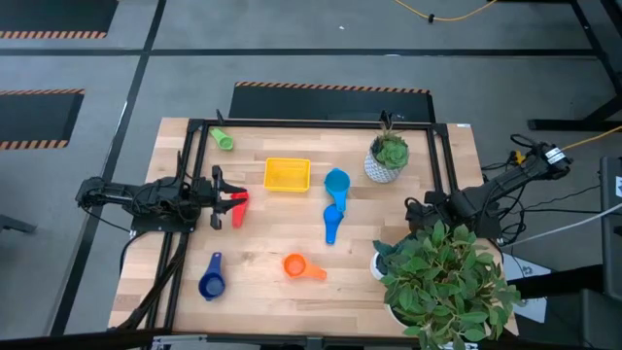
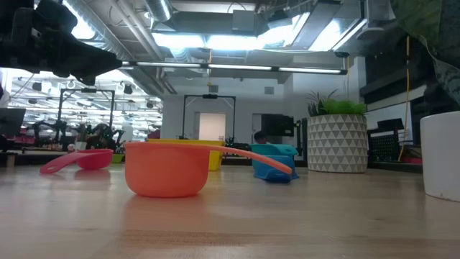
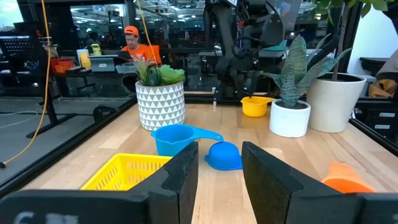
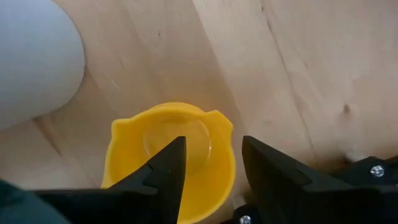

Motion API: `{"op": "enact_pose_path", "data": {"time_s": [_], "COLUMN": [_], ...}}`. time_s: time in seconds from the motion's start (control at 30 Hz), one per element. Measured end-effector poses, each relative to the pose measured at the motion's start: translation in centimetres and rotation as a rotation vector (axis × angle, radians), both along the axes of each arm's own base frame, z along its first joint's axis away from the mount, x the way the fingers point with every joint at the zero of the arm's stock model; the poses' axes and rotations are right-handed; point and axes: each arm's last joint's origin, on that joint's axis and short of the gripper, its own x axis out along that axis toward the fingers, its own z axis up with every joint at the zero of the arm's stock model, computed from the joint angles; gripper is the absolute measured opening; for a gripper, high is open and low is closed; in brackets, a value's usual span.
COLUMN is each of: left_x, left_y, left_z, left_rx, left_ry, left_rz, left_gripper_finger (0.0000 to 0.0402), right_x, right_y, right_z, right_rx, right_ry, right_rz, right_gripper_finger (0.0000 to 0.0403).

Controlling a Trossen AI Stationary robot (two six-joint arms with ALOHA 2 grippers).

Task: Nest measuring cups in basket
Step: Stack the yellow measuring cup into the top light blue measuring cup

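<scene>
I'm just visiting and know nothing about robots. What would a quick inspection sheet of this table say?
Surface: wooden table, black frame around it.
Job's things: yellow basket empty; green cup, red cup, light blue cup, blue cup, dark blue cup, orange cup and yellow cup scattered, none nested.
Clutter: patterned pot, big leafy plant.
Claws: left claw open above red cup; right claw open above yellow cup.
Cables: yellow cable on floor.
Surroundings: seated person behind.

The basket [image 1: 287, 175] sits left of two touching measuring cups [image 1: 334, 202].
</scene>
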Motion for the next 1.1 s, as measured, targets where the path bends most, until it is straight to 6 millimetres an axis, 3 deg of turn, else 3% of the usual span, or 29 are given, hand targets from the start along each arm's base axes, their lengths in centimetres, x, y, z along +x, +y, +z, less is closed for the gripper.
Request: {"op": "enact_pose_path", "data": {"time_s": [0.7,0.83,1.1], "left_x": [0.0,0.0,0.0], "left_y": [0.0,0.0,0.0], "left_z": [0.0,0.0,0.0], "left_rx": [0.0,0.0,0.001], "left_ry": [0.0,0.0,0.0], "left_rz": [-0.001,-0.001,-0.003], "left_gripper_finger": [0.0117,0.0117,0.0117], "right_x": [1.3,1.4,1.3], "right_y": [0.8,0.9,0.9], "right_z": [-2.5,-2.7,-2.7], "right_rx": [-0.044,-0.048,-0.048], "right_ry": [0.212,0.225,0.224], "right_rz": [-0.003,-0.002,-0.003], "right_gripper_finger": [0.0159,0.0133,0.004]}}
